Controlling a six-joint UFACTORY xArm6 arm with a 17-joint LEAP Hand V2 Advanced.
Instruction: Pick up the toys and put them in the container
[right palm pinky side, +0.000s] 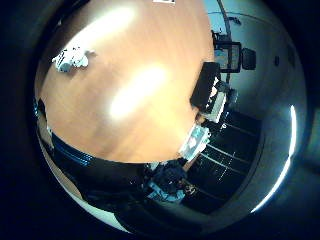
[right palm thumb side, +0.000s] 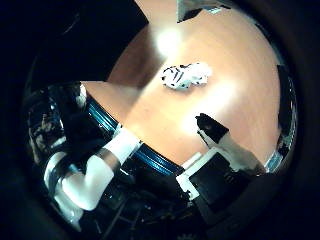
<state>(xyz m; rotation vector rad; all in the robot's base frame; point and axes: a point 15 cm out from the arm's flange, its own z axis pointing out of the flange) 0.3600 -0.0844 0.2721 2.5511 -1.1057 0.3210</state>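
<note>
One black-and-white toy (right palm thumb side: 186, 76) lies on the table (right palm pinky side: 130, 60), apart from the hand (right palm thumb side: 220, 137); grip unclear.

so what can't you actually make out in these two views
- Container: none recognisable in either view; dark shapes at the table edge are too small to identify.
- Toy: a white and black lump on the table, too small and glare-washed to name.
- Robot hand: only one black-tipped finger shows in the thumb side view, so its pose is unclear.

I see both palm cameras looking down from well above the round brown wooden table (right palm pinky side: 125, 85); both share the white-and-black soft toy (right palm thumb side: 186, 76).
</note>
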